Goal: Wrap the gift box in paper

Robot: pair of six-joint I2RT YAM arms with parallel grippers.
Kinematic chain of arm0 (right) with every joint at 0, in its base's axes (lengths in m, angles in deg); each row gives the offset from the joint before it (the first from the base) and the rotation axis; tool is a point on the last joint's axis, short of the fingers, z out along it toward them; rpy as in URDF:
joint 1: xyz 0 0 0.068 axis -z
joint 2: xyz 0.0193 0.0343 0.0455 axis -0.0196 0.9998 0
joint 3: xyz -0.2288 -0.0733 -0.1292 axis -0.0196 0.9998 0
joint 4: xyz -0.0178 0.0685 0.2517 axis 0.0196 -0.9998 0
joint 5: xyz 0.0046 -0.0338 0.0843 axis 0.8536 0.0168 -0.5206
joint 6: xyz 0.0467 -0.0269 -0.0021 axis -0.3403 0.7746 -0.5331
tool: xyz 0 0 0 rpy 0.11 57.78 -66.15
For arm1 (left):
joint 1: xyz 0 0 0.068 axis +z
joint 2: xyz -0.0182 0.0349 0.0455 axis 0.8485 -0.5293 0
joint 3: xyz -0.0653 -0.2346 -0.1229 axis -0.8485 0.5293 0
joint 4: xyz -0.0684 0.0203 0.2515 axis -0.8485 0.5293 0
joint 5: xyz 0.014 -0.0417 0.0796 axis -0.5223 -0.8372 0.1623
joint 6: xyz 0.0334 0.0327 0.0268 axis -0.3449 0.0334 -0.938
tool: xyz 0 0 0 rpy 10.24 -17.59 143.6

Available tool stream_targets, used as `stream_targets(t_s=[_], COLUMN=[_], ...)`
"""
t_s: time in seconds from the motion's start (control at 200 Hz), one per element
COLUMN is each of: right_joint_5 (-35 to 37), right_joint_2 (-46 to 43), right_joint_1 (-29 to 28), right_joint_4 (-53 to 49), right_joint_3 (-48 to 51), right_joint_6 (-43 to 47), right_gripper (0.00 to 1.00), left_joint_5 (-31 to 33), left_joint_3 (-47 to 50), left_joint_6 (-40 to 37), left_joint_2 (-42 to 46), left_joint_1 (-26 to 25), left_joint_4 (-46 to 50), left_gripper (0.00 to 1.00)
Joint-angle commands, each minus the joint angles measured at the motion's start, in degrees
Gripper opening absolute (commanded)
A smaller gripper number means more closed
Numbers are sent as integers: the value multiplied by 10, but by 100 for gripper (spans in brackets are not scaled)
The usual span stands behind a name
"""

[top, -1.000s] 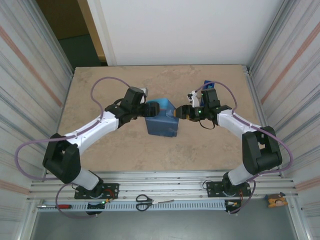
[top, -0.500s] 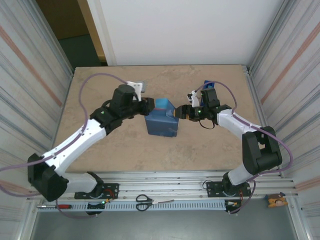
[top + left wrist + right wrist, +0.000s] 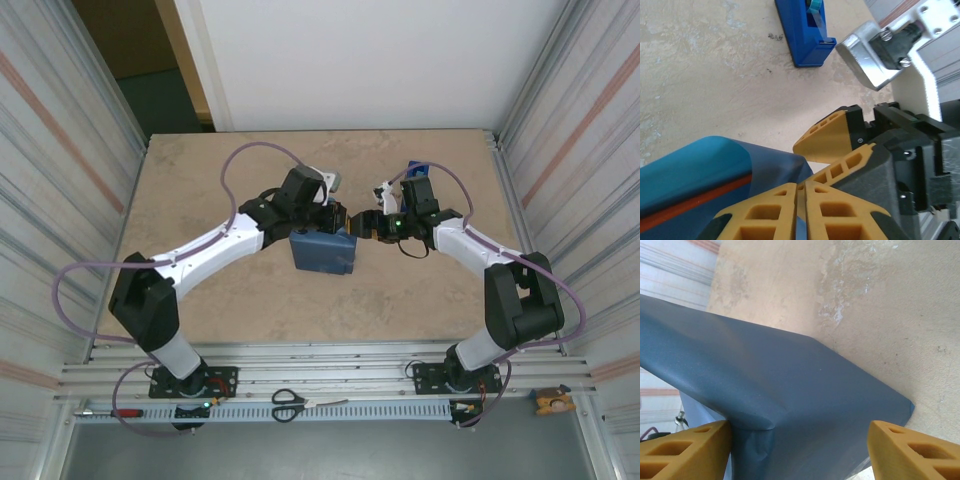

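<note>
The gift box sits mid-table wrapped in the blue paper (image 3: pixel 322 250); a thin orange strip of the box (image 3: pixel 700 197) shows between paper layers. My left gripper (image 3: pixel 337 222) is at the box's far right corner, its jaws (image 3: pixel 801 186) pressed together with nothing between them. Right beside it, my right gripper (image 3: pixel 358 226) is open. Its fingers (image 3: pixel 832 137) straddle the papered right end of the box (image 3: pixel 790 375), and that gripper (image 3: pixel 800 423) has its left finger against a paper fold.
A blue tape dispenser (image 3: pixel 418 170) (image 3: pixel 805 30) stands on the table behind the right gripper. Scissors (image 3: pixel 288 403) and a red-handled tool (image 3: pixel 125 412) lie on the front rail. Corrugated walls close both sides.
My left arm swung from the box's left side across its far edge to the far right corner, and its jaws closed. The right arm stayed put.
</note>
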Motion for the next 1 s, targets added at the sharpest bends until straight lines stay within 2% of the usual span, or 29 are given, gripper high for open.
stream_targets(t_s=[0.0,0.316,0.531,0.691,0.842,0.992], right_joint_5=[20,5,33,19,-8,-23], right_joint_2=[16,7,-2,-9,-7,13], right_joint_1=[-12,-11,-6,-6,-9,-1], right_joint_4=[-55,-62,-85,-53,-46,-31], right_joint_3=[-1,-20,-68,-74,-74,-84], right_joint_6=[15,41,101,234,402,479], right_gripper=[70,70,68,58,55,52], left_joint_5=[31,58,63,63,60,56], left_joint_3=[-16,53,89,98,98,98], left_joint_6=[0,28,29,28,27,25], left_joint_2=[-13,-20,2,10,10,11], left_joint_1=[1,0,0,0,0,0], left_joint_4=[30,23,7,-3,-7,-9], left_gripper=[13,11,12,13,14,14])
